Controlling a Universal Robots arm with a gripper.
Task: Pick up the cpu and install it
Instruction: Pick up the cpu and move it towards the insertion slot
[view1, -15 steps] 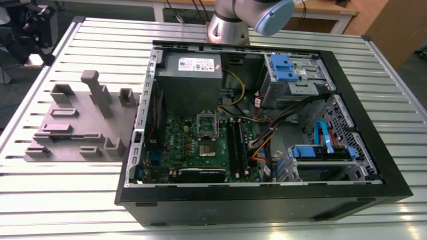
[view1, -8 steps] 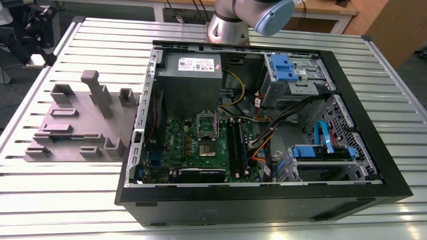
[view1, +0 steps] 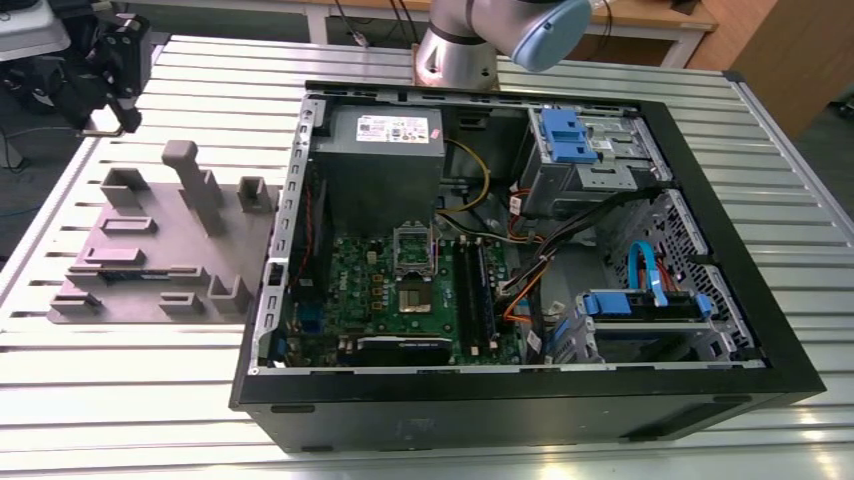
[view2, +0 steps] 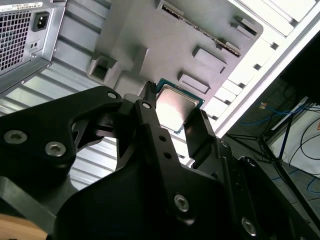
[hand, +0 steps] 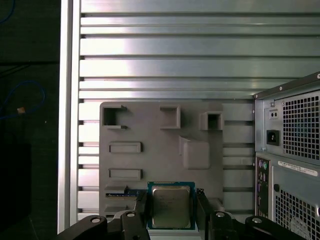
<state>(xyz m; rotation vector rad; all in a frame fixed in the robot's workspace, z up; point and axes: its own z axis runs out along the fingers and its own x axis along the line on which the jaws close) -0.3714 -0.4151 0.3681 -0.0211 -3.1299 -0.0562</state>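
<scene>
One cpu (hand: 171, 206), one tray (view1: 158, 262), one case (view1: 534, 402).

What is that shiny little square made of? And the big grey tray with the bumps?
The cpu looks like metal on top: it is smooth and silvery and catches the light. Its thin greenish rim may be circuit board. The tray looks like matte plastic: it is dull mauve-grey with moulded blocks and no gleam, though the look alone cannot settle it.

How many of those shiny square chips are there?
1: the cpu, clamped between the gripper's fingers. Another could be hidden inside the case.
</scene>
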